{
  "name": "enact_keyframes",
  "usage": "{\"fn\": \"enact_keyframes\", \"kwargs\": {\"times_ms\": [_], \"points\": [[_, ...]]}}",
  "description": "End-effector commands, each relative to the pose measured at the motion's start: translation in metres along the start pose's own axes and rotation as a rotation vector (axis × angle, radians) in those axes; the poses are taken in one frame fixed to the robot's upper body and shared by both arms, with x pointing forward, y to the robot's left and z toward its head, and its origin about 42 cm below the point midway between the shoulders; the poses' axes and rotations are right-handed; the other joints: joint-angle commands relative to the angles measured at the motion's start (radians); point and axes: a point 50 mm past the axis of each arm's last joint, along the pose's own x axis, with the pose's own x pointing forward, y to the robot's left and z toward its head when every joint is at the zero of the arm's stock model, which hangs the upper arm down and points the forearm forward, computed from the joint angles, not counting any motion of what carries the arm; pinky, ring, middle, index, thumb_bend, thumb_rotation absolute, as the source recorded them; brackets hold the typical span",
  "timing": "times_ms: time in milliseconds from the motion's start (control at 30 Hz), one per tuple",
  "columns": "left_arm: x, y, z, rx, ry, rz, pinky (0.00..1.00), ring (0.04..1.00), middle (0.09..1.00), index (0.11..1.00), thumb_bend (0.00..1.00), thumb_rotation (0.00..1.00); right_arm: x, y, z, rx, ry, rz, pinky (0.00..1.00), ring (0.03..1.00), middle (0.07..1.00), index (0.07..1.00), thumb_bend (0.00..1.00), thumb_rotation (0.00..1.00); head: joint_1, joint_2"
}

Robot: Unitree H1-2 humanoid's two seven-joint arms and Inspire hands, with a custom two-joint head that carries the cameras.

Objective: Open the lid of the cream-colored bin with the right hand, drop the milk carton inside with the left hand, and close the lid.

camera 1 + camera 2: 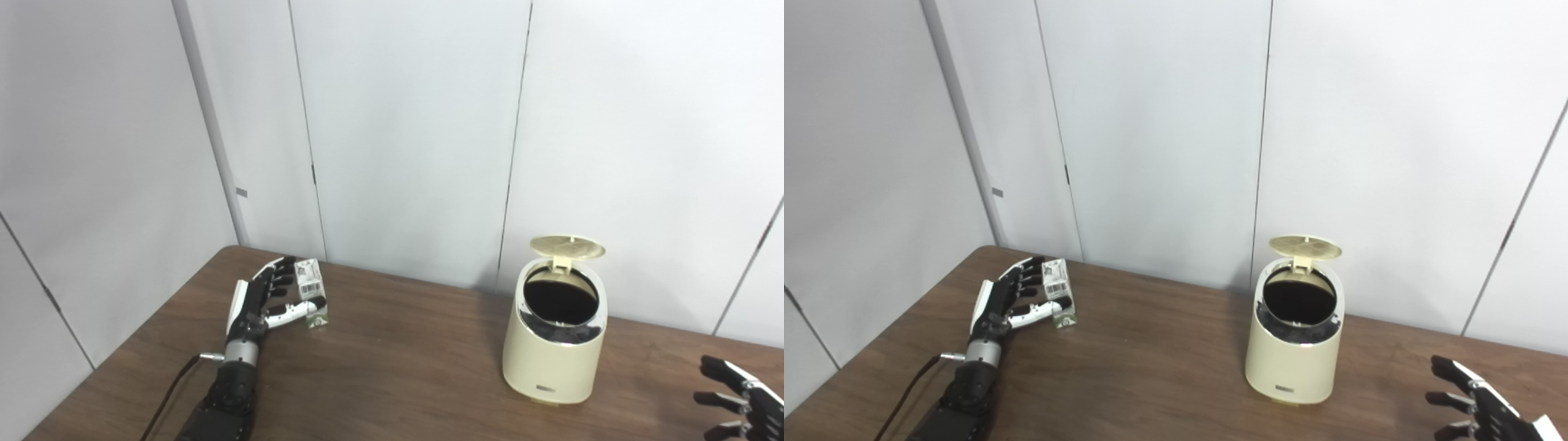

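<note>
The cream-colored bin (554,352) stands on the table at the right, its round lid (568,246) flipped up and the dark inside showing. The small milk carton (310,293) stands upright on the table at the far left. My left hand (269,300) is still part open around it, fingers against its left side and thumb across its lower front. My right hand (744,398) is open and empty at the bottom right corner, well to the right of the bin; it also shows in the right eye view (1482,407).
The brown wooden table (392,367) ends at its far edge against white wall panels (404,122). A cable (168,392) runs along my left forearm. Bare tabletop lies between the carton and the bin.
</note>
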Motion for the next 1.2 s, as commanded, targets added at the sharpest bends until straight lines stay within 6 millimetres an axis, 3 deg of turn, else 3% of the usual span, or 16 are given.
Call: {"fn": "enact_keyframes", "kwargs": {"times_ms": [0,267,433,533,633,800,833,933,1167], "points": [[0.013,0.001,0.016,-0.017,-0.063,0.005,0.76,0.777,0.796,0.827,1.00,0.24,0.005,-0.011,0.017,-0.020,-0.067,-0.024,0.52,0.758,0.872,0.851,0.94,0.43,0.001,0.001],[0.014,-0.002,0.017,-0.013,-0.066,-0.010,0.75,0.776,0.790,0.815,1.00,0.24,0.004,-0.011,0.018,-0.020,-0.056,-0.029,0.52,0.754,0.870,0.848,0.95,0.43,-0.009,0.007],[0.014,-0.003,0.017,-0.022,-0.064,0.001,0.72,0.727,0.743,0.764,0.99,0.18,0.003,-0.010,0.017,-0.022,-0.061,-0.031,0.54,0.764,0.878,0.856,0.94,0.43,-0.010,0.009],[0.014,-0.005,0.016,-0.045,-0.057,0.010,0.58,0.611,0.645,0.680,0.93,0.05,0.003,-0.009,0.017,-0.023,-0.068,-0.028,0.55,0.773,0.886,0.864,0.92,0.42,-0.007,0.009],[0.014,-0.007,0.016,-0.055,-0.049,0.022,0.50,0.545,0.587,0.616,0.87,0.00,0.002,-0.009,0.016,-0.015,-0.067,-0.029,0.55,0.768,0.880,0.862,0.93,0.42,-0.005,0.009],[0.014,-0.012,0.019,-0.054,-0.060,0.036,0.48,0.514,0.547,0.567,0.84,0.00,-0.001,-0.009,0.015,-0.011,-0.066,-0.029,0.55,0.763,0.883,0.859,0.92,0.42,-0.004,0.017],[0.014,-0.013,0.019,-0.055,-0.060,0.037,0.47,0.508,0.513,0.562,0.67,0.00,-0.001,-0.009,0.015,-0.012,-0.063,-0.031,0.54,0.761,0.882,0.860,0.92,0.43,-0.005,0.017],[0.014,-0.017,0.020,-0.055,-0.061,0.036,0.45,0.494,0.476,0.529,0.54,0.00,-0.003,-0.010,0.015,-0.018,-0.047,-0.037,0.54,0.758,0.884,0.860,0.93,0.44,-0.003,0.019],[0.011,-0.024,0.022,-0.043,-0.077,0.024,0.45,0.489,0.474,0.515,0.52,0.00,-0.005,-0.009,0.013,-0.024,-0.043,-0.042,0.53,0.751,0.882,0.858,0.92,0.45,-0.006,0.022]]}}
